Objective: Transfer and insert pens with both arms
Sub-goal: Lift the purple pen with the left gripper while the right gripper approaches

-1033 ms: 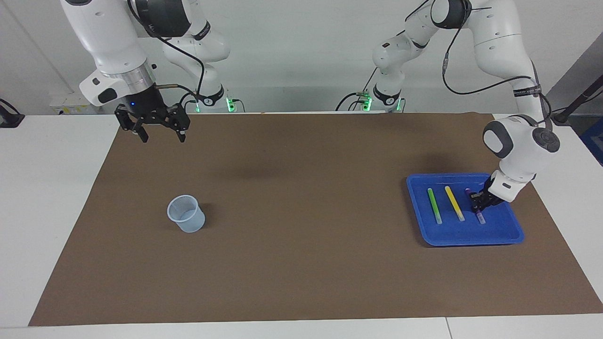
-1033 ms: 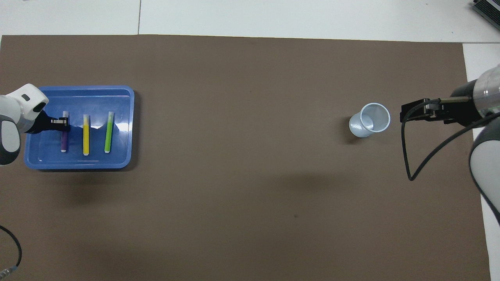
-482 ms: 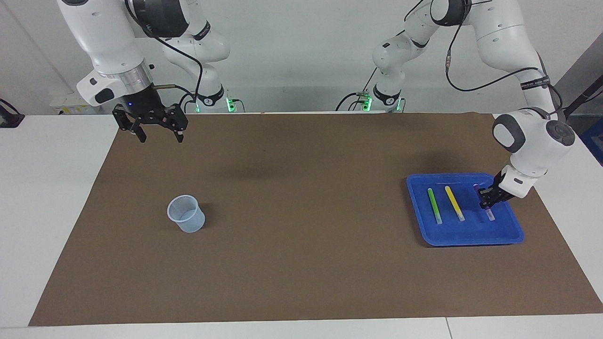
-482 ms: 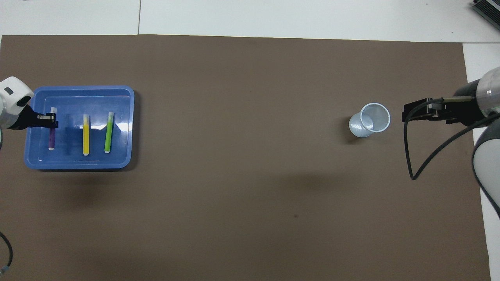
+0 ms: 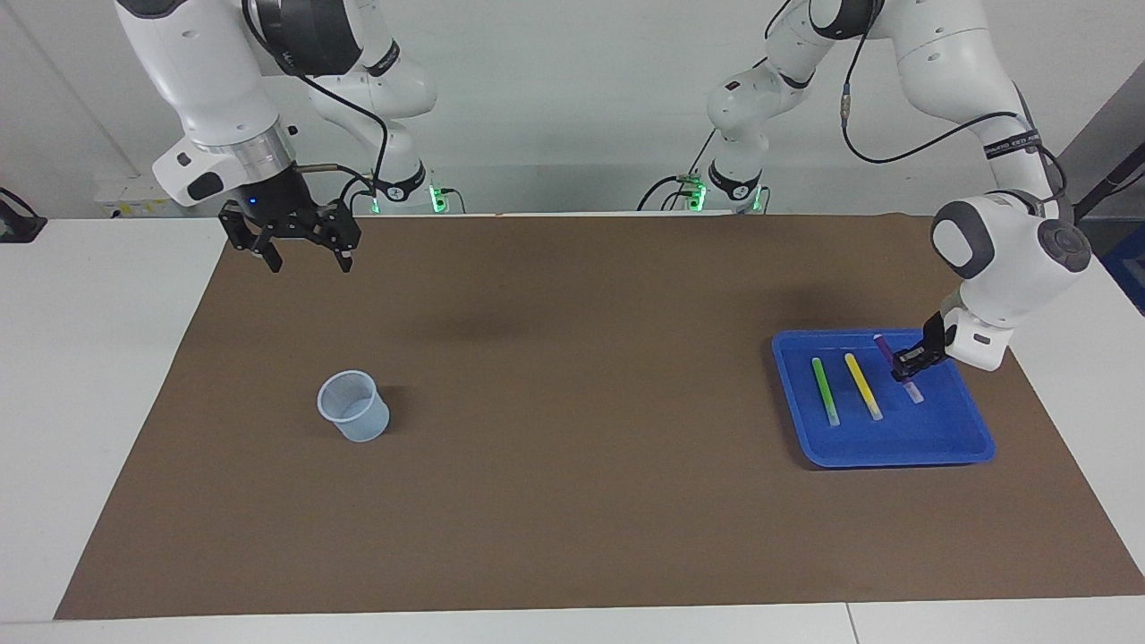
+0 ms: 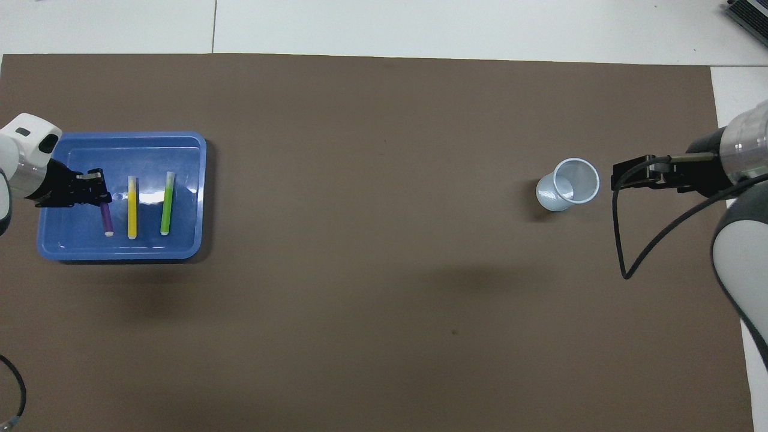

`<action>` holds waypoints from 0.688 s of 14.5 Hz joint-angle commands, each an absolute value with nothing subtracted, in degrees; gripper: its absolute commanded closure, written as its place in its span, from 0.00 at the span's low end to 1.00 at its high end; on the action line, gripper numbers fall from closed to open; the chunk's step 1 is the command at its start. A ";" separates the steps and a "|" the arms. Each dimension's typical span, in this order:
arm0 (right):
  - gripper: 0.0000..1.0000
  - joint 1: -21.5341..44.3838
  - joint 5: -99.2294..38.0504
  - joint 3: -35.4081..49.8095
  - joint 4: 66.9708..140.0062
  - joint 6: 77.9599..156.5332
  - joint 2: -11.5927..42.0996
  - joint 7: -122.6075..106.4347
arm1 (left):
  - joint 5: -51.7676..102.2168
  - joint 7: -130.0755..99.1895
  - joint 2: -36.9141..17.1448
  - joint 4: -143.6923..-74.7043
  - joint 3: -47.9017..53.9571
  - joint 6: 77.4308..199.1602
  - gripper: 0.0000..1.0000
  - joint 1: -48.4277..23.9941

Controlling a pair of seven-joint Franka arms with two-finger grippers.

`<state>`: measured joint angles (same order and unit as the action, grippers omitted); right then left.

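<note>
The left gripper is clamped on the purple pen, raised at a tilt over the blue tray where the yellow pen and green pen lie. The pen looks light, rigid and smooth-barrelled, so a mid-barrel hold should resist swivelling. The right gripper, fingers spread, waits above the mat near the clear cup.

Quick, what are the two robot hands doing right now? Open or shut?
Left end effector: shut on the purple pen, lifted over the blue tray.
Right end effector: open, holding nothing, waiting in the air.
</note>
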<state>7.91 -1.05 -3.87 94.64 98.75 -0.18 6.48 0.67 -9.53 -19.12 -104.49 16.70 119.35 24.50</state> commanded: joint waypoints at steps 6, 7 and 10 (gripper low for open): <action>0.00 9.93 -11.32 -3.69 100.46 114.33 0.61 12.88 | 16.16 -34.77 -17.32 -102.92 16.26 113.11 1.00 17.06; 0.00 10.71 -13.69 -3.69 100.46 115.65 1.14 15.70 | 17.48 -39.68 -17.40 -102.75 16.26 113.64 1.00 15.22; 0.00 13.61 -14.59 -3.69 100.37 121.45 3.42 19.94 | 21.43 -50.78 -17.58 -103.09 16.26 118.55 1.00 10.91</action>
<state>12.00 -13.03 -3.53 99.81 117.73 2.34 17.17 18.64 -45.03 -17.94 -102.74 17.15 115.82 13.51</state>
